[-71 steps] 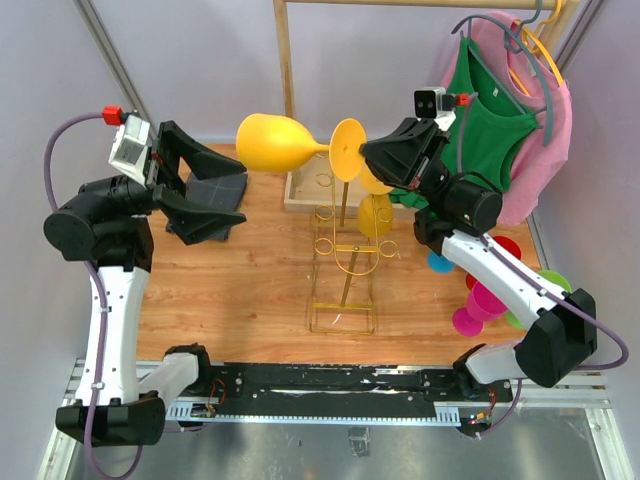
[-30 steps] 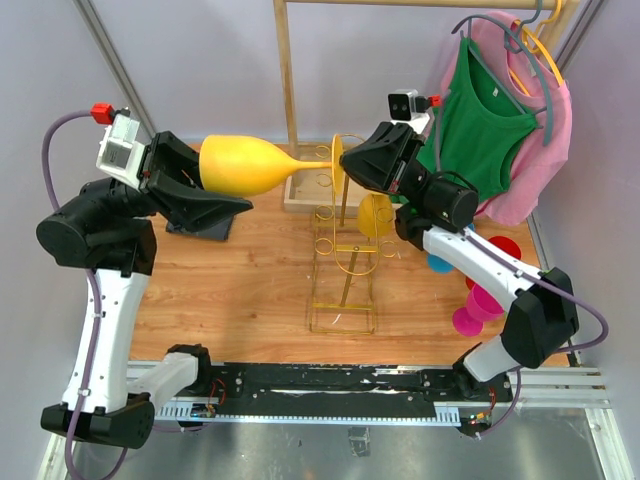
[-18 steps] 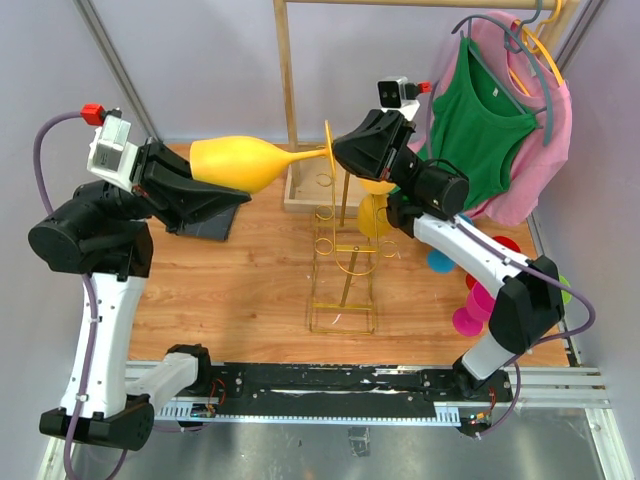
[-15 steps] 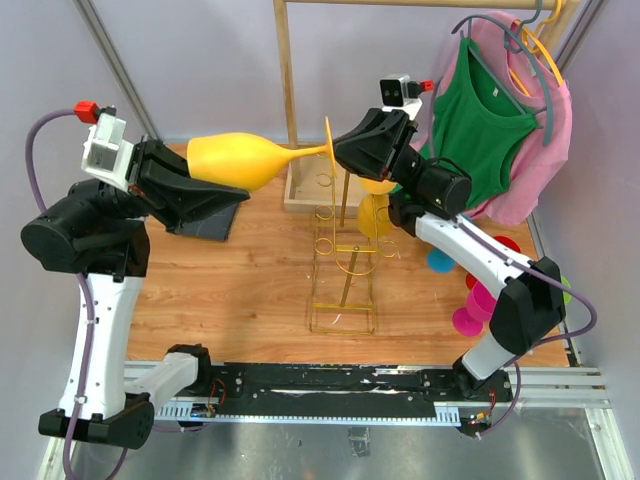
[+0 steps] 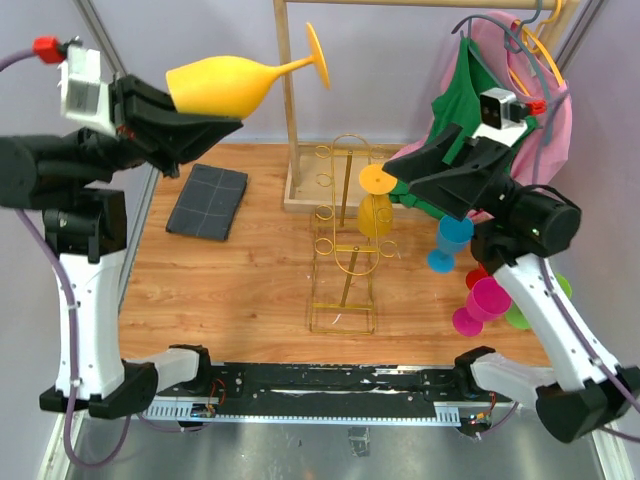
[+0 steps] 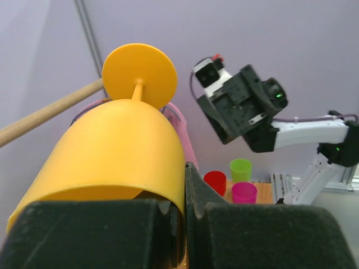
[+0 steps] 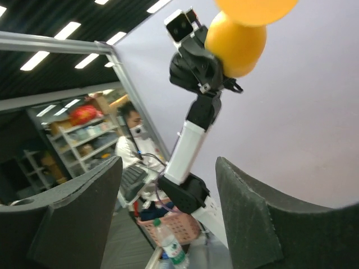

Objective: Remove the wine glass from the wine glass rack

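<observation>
Wooden surface (image 5: 240, 290) bears the wine glass rack (image 5: 343, 275). Left hand (image 5: 207, 111) grasps the wine glass (image 5: 215, 85) above-left of the rack, stem pointing toward it. Right hand (image 5: 400, 178) is released.

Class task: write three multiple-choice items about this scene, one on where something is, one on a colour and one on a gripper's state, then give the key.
1. Where is the big yellow wine glass?
A) hanging on the gold rack
B) in the left gripper, held high at the left
C) lying on the dark mat

2. What colour is the top hanging in front of the pink one?
A) green
B) white
C) black

3. How is the right gripper?
A) shut on a cup
B) shut on the glass
C) open, empty

Key: 1 B, the gripper clamps its bowl; 2 A, plainly green from above; 3 C, its jaws stand apart with nothing between.
</observation>
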### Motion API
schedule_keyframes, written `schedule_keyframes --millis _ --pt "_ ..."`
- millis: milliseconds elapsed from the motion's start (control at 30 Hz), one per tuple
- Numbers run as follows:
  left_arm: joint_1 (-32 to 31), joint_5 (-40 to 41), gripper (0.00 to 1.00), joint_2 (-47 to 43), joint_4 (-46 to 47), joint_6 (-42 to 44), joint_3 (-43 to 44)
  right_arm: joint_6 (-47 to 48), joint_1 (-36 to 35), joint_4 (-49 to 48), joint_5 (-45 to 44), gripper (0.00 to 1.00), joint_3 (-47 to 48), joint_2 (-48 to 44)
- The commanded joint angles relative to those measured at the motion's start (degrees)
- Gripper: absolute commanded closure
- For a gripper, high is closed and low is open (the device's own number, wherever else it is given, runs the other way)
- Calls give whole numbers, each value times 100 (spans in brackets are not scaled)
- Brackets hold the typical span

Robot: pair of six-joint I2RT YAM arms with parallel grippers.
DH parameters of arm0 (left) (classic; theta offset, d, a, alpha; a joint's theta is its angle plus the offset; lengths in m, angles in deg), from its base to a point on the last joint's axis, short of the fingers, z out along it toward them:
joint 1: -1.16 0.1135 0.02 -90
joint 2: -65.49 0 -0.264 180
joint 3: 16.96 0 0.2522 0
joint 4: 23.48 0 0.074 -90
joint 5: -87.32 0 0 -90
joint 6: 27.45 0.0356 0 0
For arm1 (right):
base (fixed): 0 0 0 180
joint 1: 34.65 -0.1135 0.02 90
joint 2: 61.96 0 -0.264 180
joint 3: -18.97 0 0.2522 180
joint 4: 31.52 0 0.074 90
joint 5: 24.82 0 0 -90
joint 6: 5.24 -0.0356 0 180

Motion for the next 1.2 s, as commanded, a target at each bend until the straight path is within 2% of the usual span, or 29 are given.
schedule_keyframes --millis 0,67,133,267,400,567,700,967,1167 --pt "-23 273 100 635 -1218 297 676 1904 289 2861 552 29 206 -680" --pt "-24 269 100 871 -1580 367 1041 3077 309 4681 414 25 574 -944" --pt "-24 229 100 988 -1718 368 1207 3979 323 5926 192 24 918 -1072" --pt "-26 144 100 1067 -2032 605 1271 4774 373 7533 -516 21 1440 -1154" --pt "-24 216 100 1165 -3422 1950 1548 5367 372 8636 -1086 21 2030 -1030" --pt "-24 653 100 1068 -4767 3593 1522 5601 369 9129 -1290 21 2297 -874" --pt "-24 1442 100 1024 -5474 4678 1349 5563 380 9138 -1326 21 2250 -873" --pt "-26 3296 100 1181 -6270 5594 1108 5567 381 9312 -1450 21 2173 -990" --pt "-70 3689 100 983 -6942 6202 532 5629 373 9477 -1521 20 2186 -1066"
